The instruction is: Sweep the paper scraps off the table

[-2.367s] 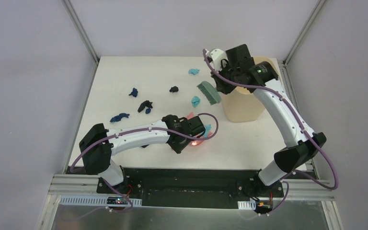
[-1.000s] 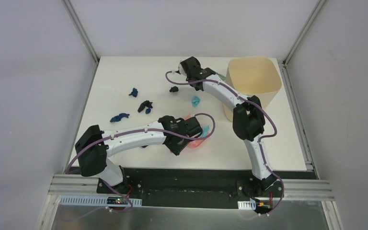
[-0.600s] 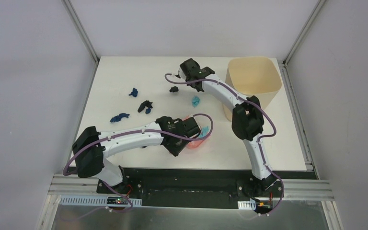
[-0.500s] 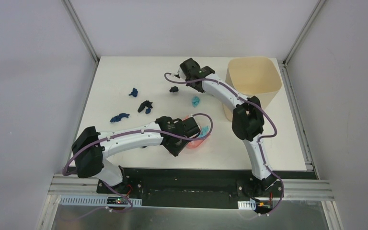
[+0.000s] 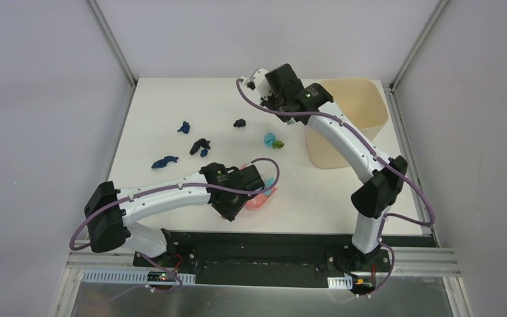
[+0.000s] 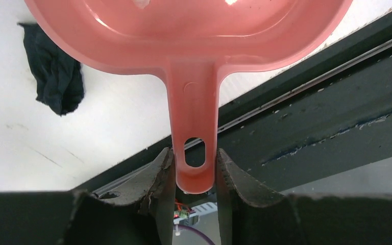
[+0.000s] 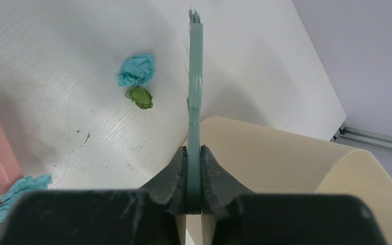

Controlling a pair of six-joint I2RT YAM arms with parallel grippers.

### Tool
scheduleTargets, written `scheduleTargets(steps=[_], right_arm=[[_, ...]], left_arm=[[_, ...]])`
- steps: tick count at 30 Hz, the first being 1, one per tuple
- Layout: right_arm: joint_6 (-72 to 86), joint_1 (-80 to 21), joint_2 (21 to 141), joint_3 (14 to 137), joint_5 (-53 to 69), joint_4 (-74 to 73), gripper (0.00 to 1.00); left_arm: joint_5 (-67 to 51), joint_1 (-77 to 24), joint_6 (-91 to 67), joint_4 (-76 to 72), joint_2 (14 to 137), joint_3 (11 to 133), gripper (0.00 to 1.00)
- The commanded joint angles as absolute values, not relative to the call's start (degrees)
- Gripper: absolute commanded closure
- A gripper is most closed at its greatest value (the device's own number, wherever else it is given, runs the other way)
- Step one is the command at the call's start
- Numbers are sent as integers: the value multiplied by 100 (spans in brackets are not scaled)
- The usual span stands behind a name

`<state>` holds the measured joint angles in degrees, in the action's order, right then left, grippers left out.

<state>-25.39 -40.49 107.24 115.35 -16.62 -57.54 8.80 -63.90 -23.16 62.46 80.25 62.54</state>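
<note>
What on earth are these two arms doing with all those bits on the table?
They are cleaning crumpled paper scraps off a white table. The left pincer grips the handle of a pink dustpan near the table's front edge. The right pincer clamps a teal brush, seemingly raised, beside a beige bin. A teal scrap and a green scrap lie together mid-table, and darker ones sit farther left, not yet swept.
</note>
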Motion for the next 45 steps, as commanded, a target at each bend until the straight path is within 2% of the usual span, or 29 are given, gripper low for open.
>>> scheduleTargets(steps=[1, 6, 9, 13, 19, 24, 28, 33, 38, 45], right_arm=[[-2957, -4082, 10704, 10978, -1665, -4849, 100], [-3991, -4111, 11110, 10432, -2007, -3437, 100], [-4335, -4110, 11330, 10306, -1899, -3186, 100], [-4382, -4135, 11191, 10160, -1061, -3746, 100], [-4596, -4307, 10357, 9581, 323, -5258, 100], [-4249, -4346, 9812, 9328, -61, -5213, 100], [-4273, -4275, 9762, 9335, -930, -4261, 100], [-4952, -4176, 10272, 9017, -2173, -1461, 100], [-5530, -3906, 11194, 9212, -2100, 114, 100], [-6383, -3683, 12764, 10528, -1794, 355, 100]], left_arm=[[796, -6376, -2684, 6553, 7638, 6105, 100], [810, -6374, -2829, 6638, 7395, 6061, 100], [724, -6380, -2863, 6661, 7346, 6099, 100], [734, -6383, -2883, 6773, 7295, 6132, 100], [629, -6381, -2836, 6724, 7190, 6006, 100], [477, -6381, -2821, 6592, 7261, 5897, 100], [281, -6387, -2828, 6457, 7353, 5832, 100], [171, -6454, -2871, 6320, 7404, 5853, 100], [86, -6571, -2971, 6232, 7447, 5836, 100], [36, -6657, -3067, 6201, 7566, 5827, 100]])
